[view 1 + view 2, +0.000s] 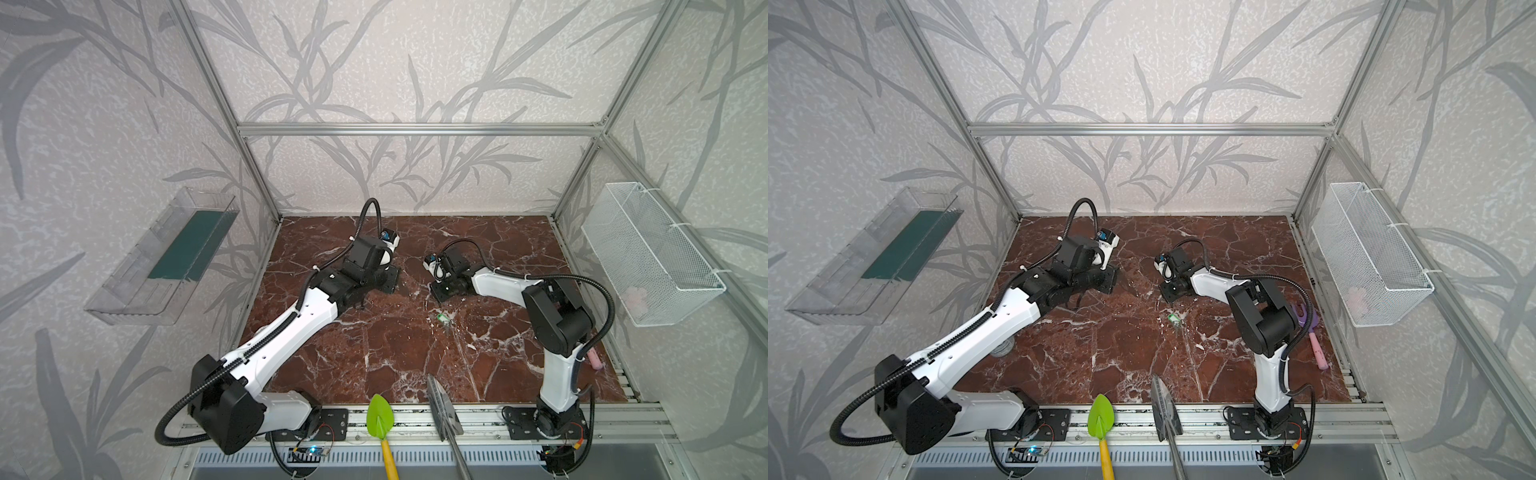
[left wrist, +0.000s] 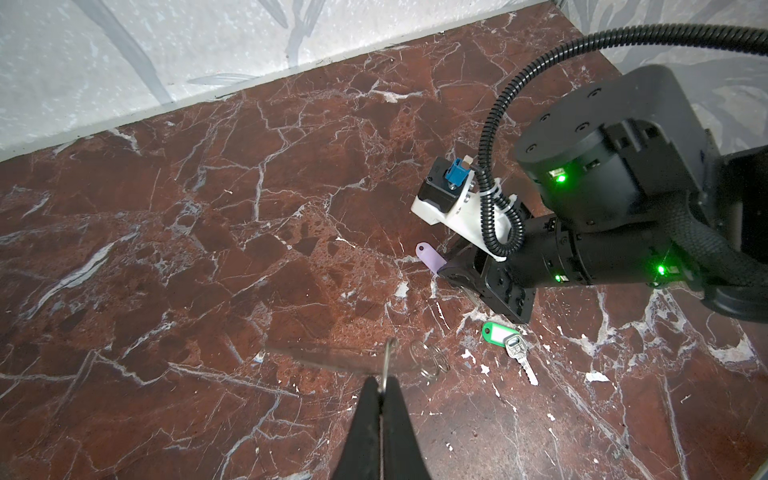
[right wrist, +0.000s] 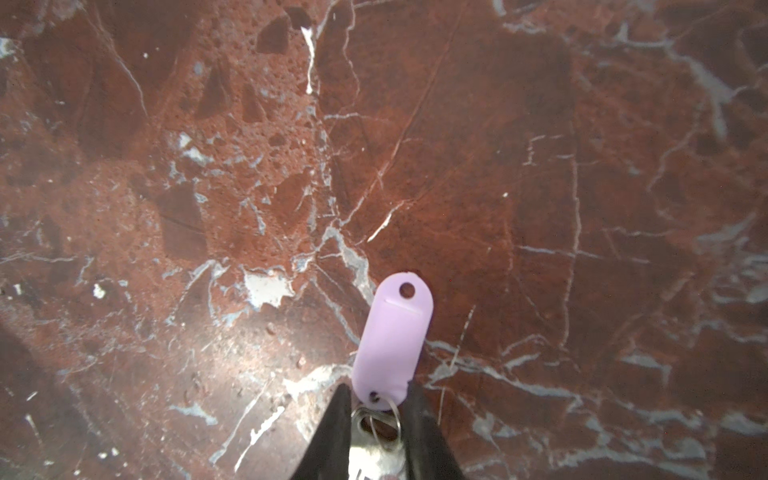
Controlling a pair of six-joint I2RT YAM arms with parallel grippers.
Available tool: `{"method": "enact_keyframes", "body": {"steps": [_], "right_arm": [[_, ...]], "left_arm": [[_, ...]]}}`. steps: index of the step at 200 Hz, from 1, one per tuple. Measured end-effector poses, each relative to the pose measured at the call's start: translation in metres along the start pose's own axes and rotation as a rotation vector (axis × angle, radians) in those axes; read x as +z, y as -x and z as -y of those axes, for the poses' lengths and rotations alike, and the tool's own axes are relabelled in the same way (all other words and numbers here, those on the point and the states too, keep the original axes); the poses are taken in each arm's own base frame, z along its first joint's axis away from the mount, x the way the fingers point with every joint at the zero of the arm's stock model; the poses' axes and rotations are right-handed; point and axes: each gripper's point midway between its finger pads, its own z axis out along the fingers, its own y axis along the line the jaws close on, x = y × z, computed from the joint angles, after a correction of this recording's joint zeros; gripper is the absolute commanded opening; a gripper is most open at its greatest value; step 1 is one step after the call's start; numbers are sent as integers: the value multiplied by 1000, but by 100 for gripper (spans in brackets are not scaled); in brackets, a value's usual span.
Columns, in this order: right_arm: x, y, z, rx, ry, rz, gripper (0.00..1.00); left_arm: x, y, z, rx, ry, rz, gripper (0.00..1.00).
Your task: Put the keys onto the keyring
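Now L gripper (image 2: 380, 388) fully closed, pinching thin wire keyring (image 2: 387, 361) upright; R gripper (image 3: 376, 405) narrowly parted, clamping lilac-tagged key (image 3: 392, 332) w/ tag sticking out.

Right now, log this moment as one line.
left gripper: shut on keyring | right gripper: shut on lilac key | green key: on table

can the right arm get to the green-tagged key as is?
Probably not yet: the right pincer is already shut on the lilac-tagged key. The green-tagged key lies uncovered on the marble table just beside it.
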Motion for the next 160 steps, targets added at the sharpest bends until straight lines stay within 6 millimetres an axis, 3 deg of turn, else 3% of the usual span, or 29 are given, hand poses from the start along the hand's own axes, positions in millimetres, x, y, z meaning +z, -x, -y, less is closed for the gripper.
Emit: {"method": "enact_keyframes", "body": {"steps": [160], "right_arm": [[0,-10,-1,24,7,7,11]], "left_arm": [[0,0,2,3,-4,-1,0]]}}
